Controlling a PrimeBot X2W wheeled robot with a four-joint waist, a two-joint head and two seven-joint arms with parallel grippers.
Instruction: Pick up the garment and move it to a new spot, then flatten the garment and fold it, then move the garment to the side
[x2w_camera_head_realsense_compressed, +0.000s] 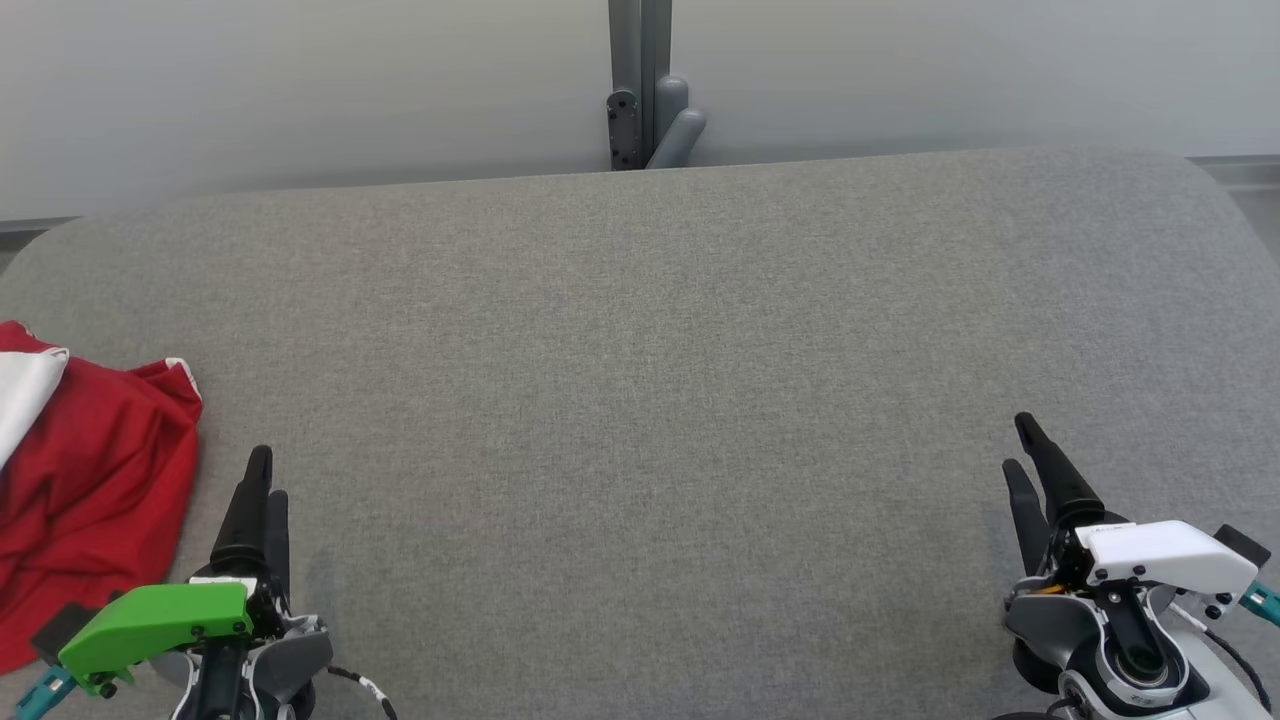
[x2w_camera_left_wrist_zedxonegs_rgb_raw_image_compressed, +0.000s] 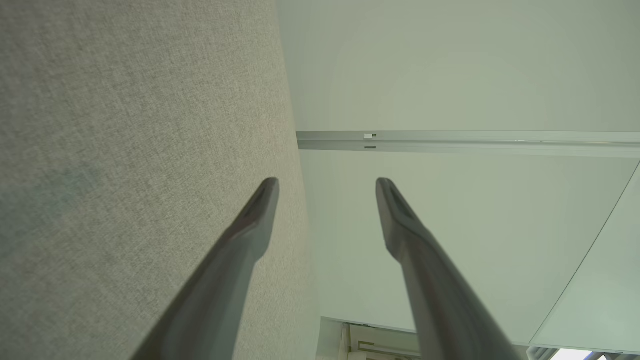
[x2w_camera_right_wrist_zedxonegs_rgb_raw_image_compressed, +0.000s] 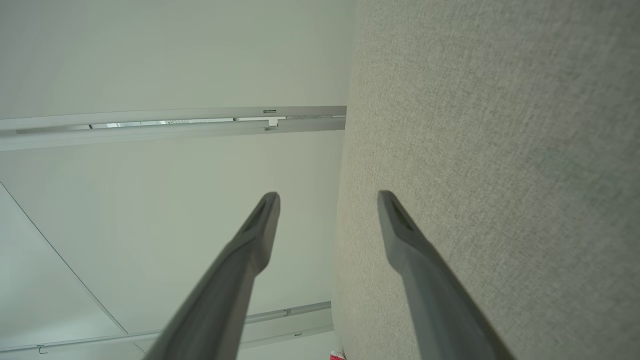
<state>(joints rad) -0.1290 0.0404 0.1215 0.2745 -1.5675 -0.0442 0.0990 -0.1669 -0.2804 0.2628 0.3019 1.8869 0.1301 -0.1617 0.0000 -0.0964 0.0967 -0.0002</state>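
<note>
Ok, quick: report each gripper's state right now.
Left gripper: open, holding nothing.
Right gripper: open, holding nothing.

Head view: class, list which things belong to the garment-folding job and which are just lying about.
Job: garment, left gripper and right gripper, both open, table.
Lying about: post, wall behind the table.

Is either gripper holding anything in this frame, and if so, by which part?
Nothing is held. The left gripper and right gripper both stand open and empty; the red garment lies on the grey table, clear of their fingers.
</note>
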